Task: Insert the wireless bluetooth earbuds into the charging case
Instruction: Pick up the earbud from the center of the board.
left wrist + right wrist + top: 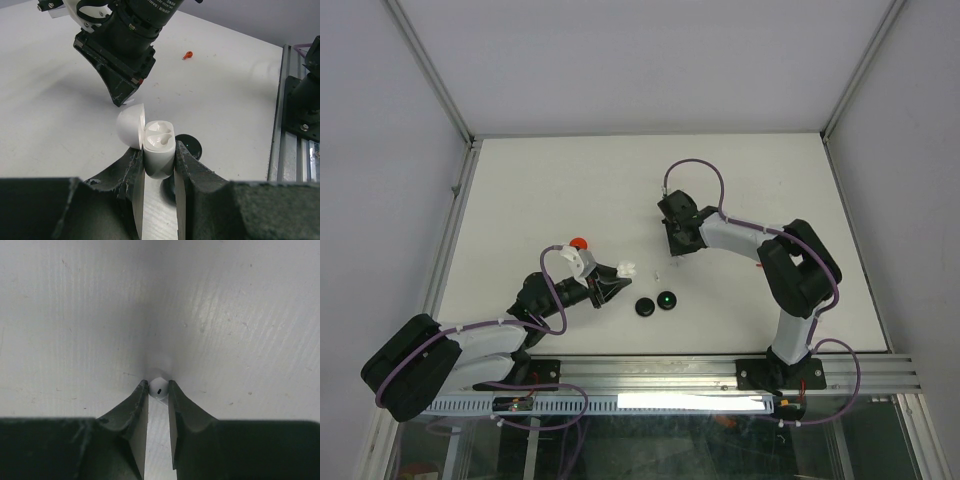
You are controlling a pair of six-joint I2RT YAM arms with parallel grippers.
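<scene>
Nearest you, your left gripper point(159, 159) is clamped on the lower body of the charging case point(160, 145). It holds the case upright, with the lid point(131, 125) swung open to one side and both sockets facing up. As far as the left wrist view shows, both sockets look empty. Two black discs point(645, 307) sit on the table point(540, 190) just beside the case, one with a green light.

Farther out, your right gripper point(158, 391) has its fingertips pinched on a white earbud point(159, 386), low over the table.

The coming move turns on this: the case lies near and to the left of that gripper, close by but not under it. So the right arm has to bring the bud across to the open mouth while the left arm only holds steady.

The right wrist view shows just the bud's rounded head with a dark slot. The stem is hidden, so you cannot tell its long axis from there. The left wrist view shows the sockets and the right gripper looming just behind the lid, but the bud is hard to make out there. You will likely need to line up the stem before lowering.
</scene>
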